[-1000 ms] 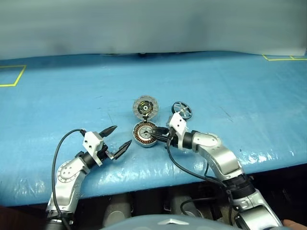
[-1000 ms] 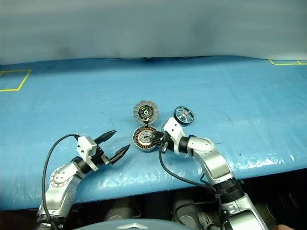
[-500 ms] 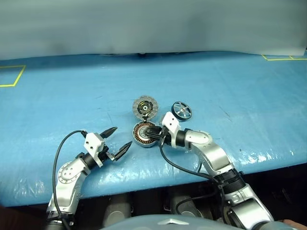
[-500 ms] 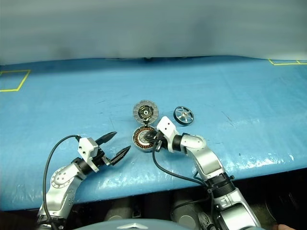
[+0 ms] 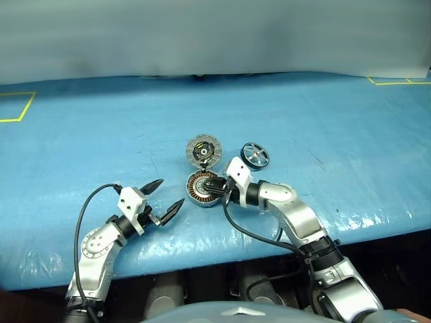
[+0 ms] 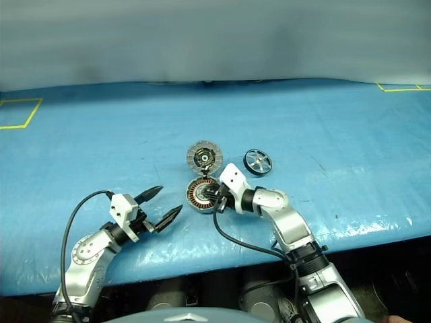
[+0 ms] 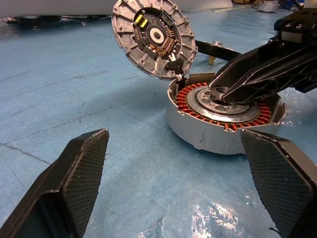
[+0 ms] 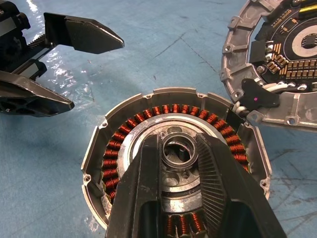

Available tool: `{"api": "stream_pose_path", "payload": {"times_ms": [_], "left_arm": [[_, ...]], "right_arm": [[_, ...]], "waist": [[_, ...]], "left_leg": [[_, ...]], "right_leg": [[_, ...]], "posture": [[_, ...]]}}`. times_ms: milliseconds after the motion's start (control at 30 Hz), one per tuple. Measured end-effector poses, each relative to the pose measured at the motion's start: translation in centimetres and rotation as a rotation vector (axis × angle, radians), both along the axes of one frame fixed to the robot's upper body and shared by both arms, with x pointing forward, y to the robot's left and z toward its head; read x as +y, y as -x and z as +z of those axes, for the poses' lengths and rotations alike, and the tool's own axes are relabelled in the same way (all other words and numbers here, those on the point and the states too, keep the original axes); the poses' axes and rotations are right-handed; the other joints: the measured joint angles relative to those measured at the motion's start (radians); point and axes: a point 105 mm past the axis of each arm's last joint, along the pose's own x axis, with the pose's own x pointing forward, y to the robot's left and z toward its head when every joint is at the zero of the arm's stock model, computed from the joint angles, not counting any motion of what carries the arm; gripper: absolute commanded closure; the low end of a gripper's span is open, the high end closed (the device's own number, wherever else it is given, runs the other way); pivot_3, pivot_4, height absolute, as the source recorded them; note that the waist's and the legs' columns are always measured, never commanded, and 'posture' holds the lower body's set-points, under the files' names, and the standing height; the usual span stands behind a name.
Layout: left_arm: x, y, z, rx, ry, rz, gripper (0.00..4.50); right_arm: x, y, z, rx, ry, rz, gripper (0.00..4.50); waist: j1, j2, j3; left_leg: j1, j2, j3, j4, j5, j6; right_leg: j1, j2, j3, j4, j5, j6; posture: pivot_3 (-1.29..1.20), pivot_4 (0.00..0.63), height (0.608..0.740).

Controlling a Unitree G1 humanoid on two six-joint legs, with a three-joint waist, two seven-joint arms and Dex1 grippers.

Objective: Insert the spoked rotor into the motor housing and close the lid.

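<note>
The motor housing (image 5: 197, 185), a silver cup with copper windings, lies open on the blue table. Its lid (image 5: 203, 150) stands swung back on the far edge, its inner face showing. The spoked rotor (image 5: 255, 154), black-rimmed with silver spokes, lies on the table to the right of the lid. My right gripper (image 8: 179, 144) reaches into the housing (image 8: 124, 144) and is shut on its silver centre hub. My left gripper (image 5: 163, 195) hangs open to the left of the housing, apart from it, with nothing between its fingers (image 7: 74, 188).
A blue plastic sheet (image 5: 303, 114) covers the whole table, and its front edge runs just below both arms. Yellow tape marks lie at the far left (image 5: 17, 108) and far right (image 5: 397, 81). A black cable loops from each wrist.
My right wrist and forearm have edged left, uncovering the rotor, while the fingers stay at the housing's hub. The left arm has not moved.
</note>
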Motion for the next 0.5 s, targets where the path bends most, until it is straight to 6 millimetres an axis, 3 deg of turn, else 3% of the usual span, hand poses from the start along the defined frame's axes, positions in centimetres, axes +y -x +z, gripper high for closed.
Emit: {"api": "stream_pose_path", "payload": {"times_ms": [400, 500], "left_arm": [[0.0, -0.02, 0.0, -0.001, 0.0, 0.003, 0.0], [0.02, -0.04, 0.02, -0.003, 0.0, 0.006, 0.0]], "right_arm": [[0.05, 0.09, -0.05, 0.002, 0.007, 0.011, 3.86], [0.07, 0.18, -0.08, 0.004, 0.008, 0.019, 2.82]], "waist": [[0.0, 0.0, 0.0], [0.0, 0.0, 0.0]], "left_leg": [[0.0, 0.0, 0.0, 0.0, 0.0, 0.0], [0.0, 0.0, 0.0, 0.0, 0.0, 0.0]], "right_leg": [[0.0, 0.0, 0.0, 0.0, 0.0, 0.0], [0.0, 0.0, 0.0, 0.0, 0.0, 0.0]], "posture": [[0.0, 0.15, 0.74], [0.0, 0.15, 0.74]]}}
